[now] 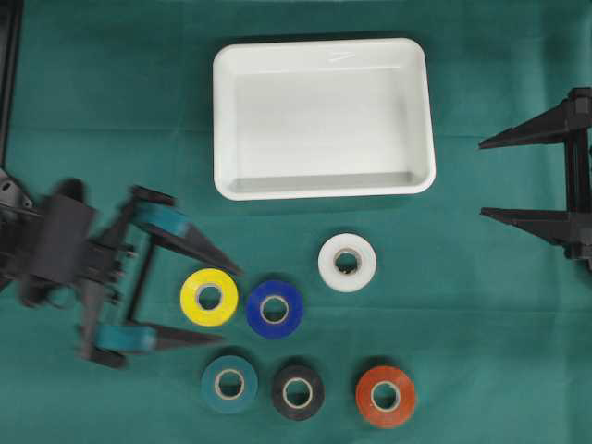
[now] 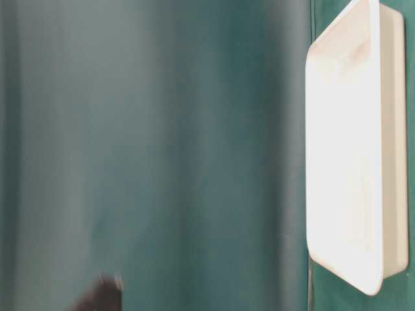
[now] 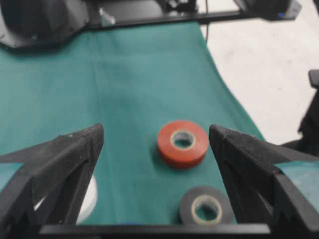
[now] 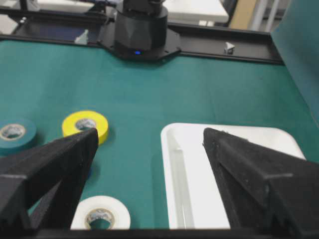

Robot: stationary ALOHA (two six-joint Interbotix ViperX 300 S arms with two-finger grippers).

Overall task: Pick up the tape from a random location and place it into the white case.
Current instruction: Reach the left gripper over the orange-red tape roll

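We see our left gripper [image 1: 217, 305] spread wide and empty, the yellow tape [image 1: 209, 297] between its tips; the white case [image 1: 323, 118] beyond holds 0 rolls, all 6 remaining out.

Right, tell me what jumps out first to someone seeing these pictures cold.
The white case sits empty at the top middle of the green cloth, the brightest thing in the overhead view. Below it lie six flat tape rolls: white tape, yellow tape, blue tape, teal tape, black tape and orange tape. The left gripper hangs open beside the yellow roll; the right gripper waits open at the right edge.
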